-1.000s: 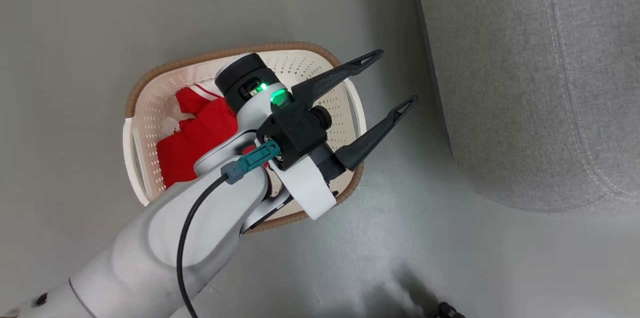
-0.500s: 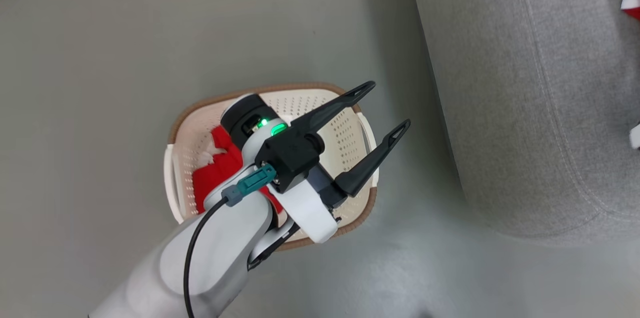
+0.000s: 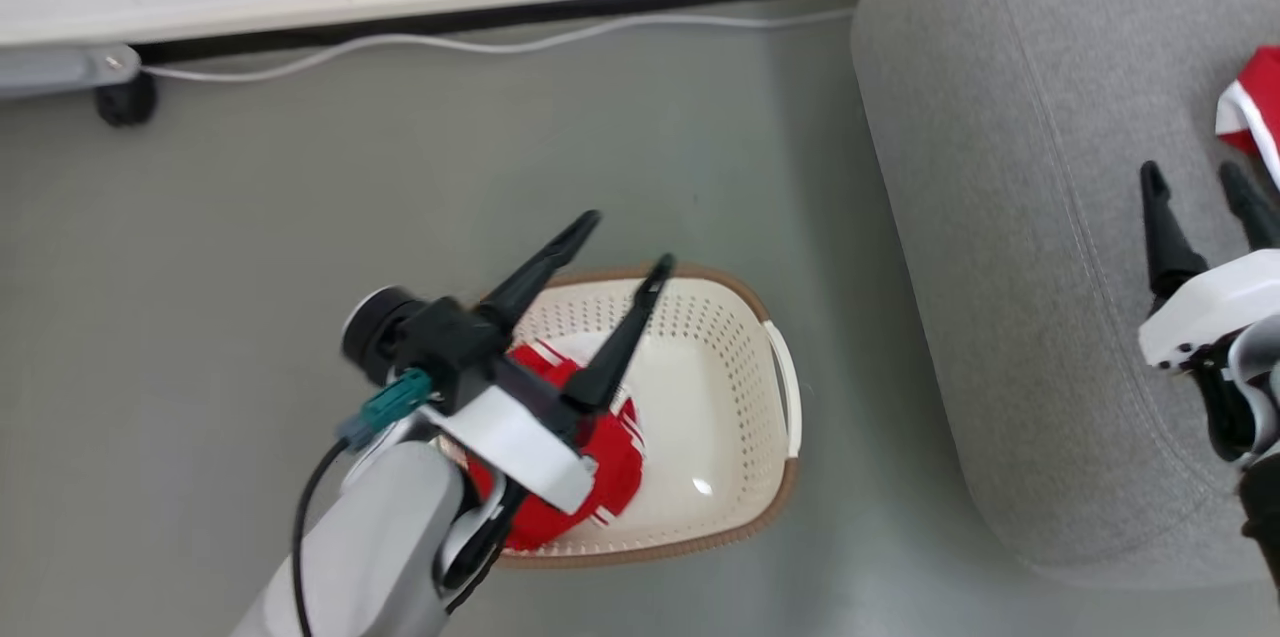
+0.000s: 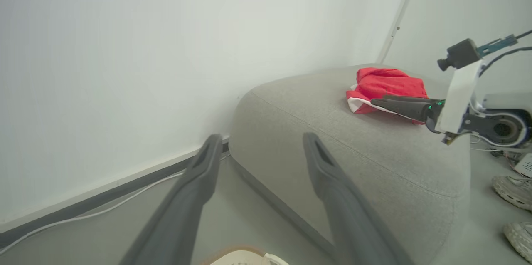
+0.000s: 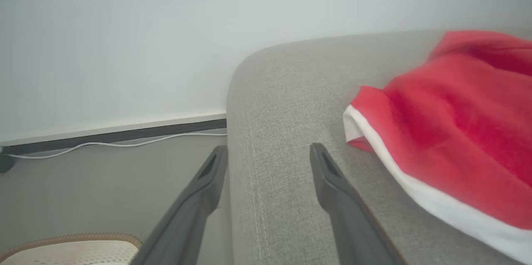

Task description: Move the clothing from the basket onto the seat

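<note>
The cream basket [image 3: 735,387] with its brown rim stands on the floor left of the grey seat [image 3: 1000,217]. Red clothing [image 3: 615,452] with white stripes lies in the basket's left half, partly hidden by my left arm. My left gripper [image 3: 628,242] hovers open and empty above the basket's far rim; in its wrist view the fingers [image 4: 210,152] point toward the seat [image 4: 332,132]. Another red garment [image 3: 1255,107] lies on the seat. My right gripper [image 3: 1190,172] is open over the seat, just short of that garment [image 5: 449,132].
A white cable [image 3: 450,45] runs along the black baseboard at the wall. A dark caster wheel [image 3: 125,102] stands at the far left. Pale shoes [image 4: 513,190] show on the floor beyond the seat. The basket's rim [image 5: 70,240] shows at the lower left.
The head camera has tilted up, bringing the wall and my right gripper into view. My left gripper has swung from pointing right to pointing toward the wall over the basket. Both stay open.
</note>
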{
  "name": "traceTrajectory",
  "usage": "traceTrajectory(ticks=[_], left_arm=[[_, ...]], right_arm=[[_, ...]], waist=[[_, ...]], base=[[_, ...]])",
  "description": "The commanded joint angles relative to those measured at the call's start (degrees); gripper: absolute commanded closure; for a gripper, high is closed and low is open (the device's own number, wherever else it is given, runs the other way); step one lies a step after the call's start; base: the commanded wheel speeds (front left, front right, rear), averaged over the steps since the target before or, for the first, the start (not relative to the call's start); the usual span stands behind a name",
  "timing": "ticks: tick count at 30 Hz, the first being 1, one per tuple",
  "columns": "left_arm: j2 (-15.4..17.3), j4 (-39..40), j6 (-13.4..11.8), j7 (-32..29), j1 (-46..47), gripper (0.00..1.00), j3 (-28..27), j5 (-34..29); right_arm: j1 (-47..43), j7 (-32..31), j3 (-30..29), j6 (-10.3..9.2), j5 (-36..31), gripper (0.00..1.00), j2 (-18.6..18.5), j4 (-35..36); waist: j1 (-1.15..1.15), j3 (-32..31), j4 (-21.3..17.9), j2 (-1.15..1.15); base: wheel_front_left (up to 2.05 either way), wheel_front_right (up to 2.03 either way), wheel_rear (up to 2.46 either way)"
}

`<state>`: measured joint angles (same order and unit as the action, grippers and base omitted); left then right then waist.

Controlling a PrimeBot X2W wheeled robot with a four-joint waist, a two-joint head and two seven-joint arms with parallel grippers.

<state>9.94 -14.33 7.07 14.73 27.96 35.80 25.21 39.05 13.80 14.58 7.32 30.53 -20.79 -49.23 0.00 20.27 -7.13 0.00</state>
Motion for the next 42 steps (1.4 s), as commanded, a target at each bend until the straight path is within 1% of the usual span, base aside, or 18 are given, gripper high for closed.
traceTrajectory(ticks=[1,6,12,18,24,28,31,36,42], left_arm=[[0.5,0.7,0.4,0.3,-1.0,0.0,-3.4,-0.4],[-0.3,-1.3,0.4,0.3,-5.3,0.0,-10.4,-2.0],[-1.5,-3.5,0.4,0.3,-9.5,0.0,-19.3,-4.7],[-2.4,-4.6,0.4,0.3,-13.3,0.0,-27.7,-8.0],[-3.5,-4.3,0.3,0.3,-16.9,0.0,-34.9,-11.5],[-4.4,-3.7,0.3,0.3,-19.6,0.0,-38.3,-13.3],[-5.1,-3.0,0.3,0.3,-21.6,0.0,-40.3,-14.3],[-6.1,-1.3,0.3,0.3,-24.6,0.0,-42.6,-15.5],[-6.8,-0.3,0.3,0.3,-26.8,0.0,-44.1,-16.3]], right_arm=[[-2.1,1.1,1.3,0.17,0.4,0.0,-0.6,2.1],[-4.9,1.2,1.9,0.17,-0.2,0.0,0.7,7.3],[-9.3,1.2,0.6,0.17,-2.2,0.0,3.2,13.2],[-13.8,1.2,-1.4,0.17,-5.5,0.0,6.0,18.9],[-18.3,1.2,-4.3,0.17,-10.1,0.0,9.5,24.5],[-21.8,1.2,-6.4,0.17,-12.4,0.0,12.0,27.3],[-24.2,1.2,-7.0,0.17,-13.9,0.0,13.0,28.4],[-27.2,1.2,-7.7,0.17,-15.6,0.0,13.6,28.8],[-28.8,1.2,-8.6,0.17,-16.1,0.0,13.9,28.5]], waist=[[0.0,-3.0,2.1,0.0],[0.0,-6.6,4.4,0.0],[0.0,-10.4,6.6,0.0],[0.0,-13.3,7.6,0.0],[0.0,-15.4,7.7,0.0],[0.0,-16.8,7.5,0.0],[0.0,-17.8,7.3,0.0],[0.0,-18.7,7.0,0.0],[0.0,-19.0,6.7,0.0]], base=[[0.0,0.0,0.0],[0.0,0.0,0.0],[0.0,0.0,0.0],[0.0,0.0,0.0],[0.0,0.0,0.0],[0.0,0.0,0.0],[0.0,0.0,0.0],[0.0,0.0,0.0],[0.0,0.0,0.0]])
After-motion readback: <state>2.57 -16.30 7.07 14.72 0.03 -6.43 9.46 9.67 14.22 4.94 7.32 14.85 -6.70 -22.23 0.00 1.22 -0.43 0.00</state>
